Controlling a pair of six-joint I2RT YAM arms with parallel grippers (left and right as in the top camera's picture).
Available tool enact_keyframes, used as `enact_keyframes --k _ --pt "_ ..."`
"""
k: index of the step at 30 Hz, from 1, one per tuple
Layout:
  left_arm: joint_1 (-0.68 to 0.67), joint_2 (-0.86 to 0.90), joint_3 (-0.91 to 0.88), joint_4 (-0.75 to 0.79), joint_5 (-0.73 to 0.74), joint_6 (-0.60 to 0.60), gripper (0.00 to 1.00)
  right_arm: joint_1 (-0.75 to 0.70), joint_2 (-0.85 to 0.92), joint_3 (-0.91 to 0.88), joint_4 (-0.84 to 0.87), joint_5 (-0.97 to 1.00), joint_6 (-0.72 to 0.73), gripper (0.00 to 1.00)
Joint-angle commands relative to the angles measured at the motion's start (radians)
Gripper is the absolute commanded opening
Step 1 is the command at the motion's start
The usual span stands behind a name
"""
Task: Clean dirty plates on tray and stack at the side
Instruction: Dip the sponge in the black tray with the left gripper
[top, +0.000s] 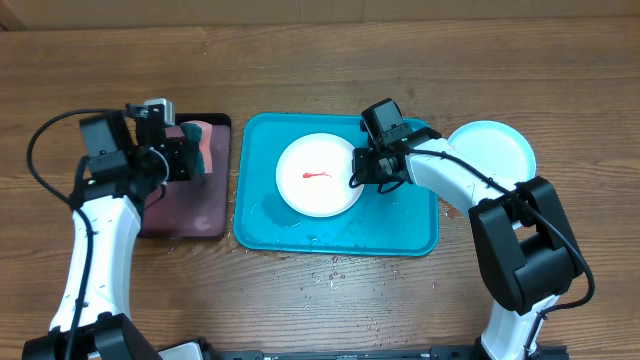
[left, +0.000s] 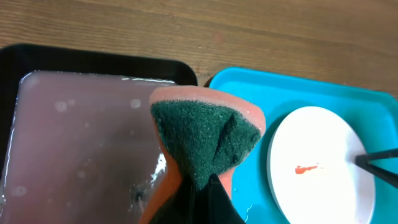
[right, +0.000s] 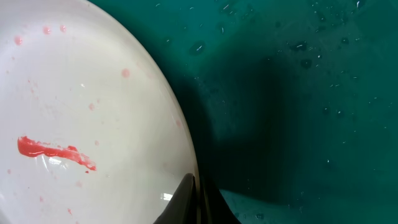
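A white plate (top: 318, 192) with a red smear lies in the turquoise tray (top: 400, 228). My right gripper (top: 355, 178) is shut on the plate's right rim; in the right wrist view its fingers (right: 196, 202) pinch the plate's edge (right: 81, 93) over the wet tray (right: 298, 93). My left gripper (top: 190, 160) is shut on a green-and-orange sponge (left: 208, 134), held above the black tray's right edge. A light blue plate (top: 492, 150) lies on the table right of the tray. The yellow-green rimmed plate is out of view.
The black-rimmed tray (top: 185, 210) with pinkish water (left: 81, 124) sits left of the turquoise tray (left: 249, 93). Crumbs and drops lie on the table in front of the turquoise tray.
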Motion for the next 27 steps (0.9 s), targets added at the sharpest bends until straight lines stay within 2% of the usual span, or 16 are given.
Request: enact_keyframes --k 1,8,27 --pt "0.047 -0.017 -0.005 0.007 0.129 0.053 0.04 -0.001 0.009 0.017 -0.002 0.011 -0.014 0.04" --pt "0.097 -0.017 -0.005 0.000 0.173 0.056 0.04 -0.001 0.009 0.017 0.000 0.015 -0.014 0.04" --pt "0.098 -0.017 -0.005 -0.001 0.173 0.055 0.04 -0.001 0.009 0.017 0.000 0.019 -0.014 0.04"
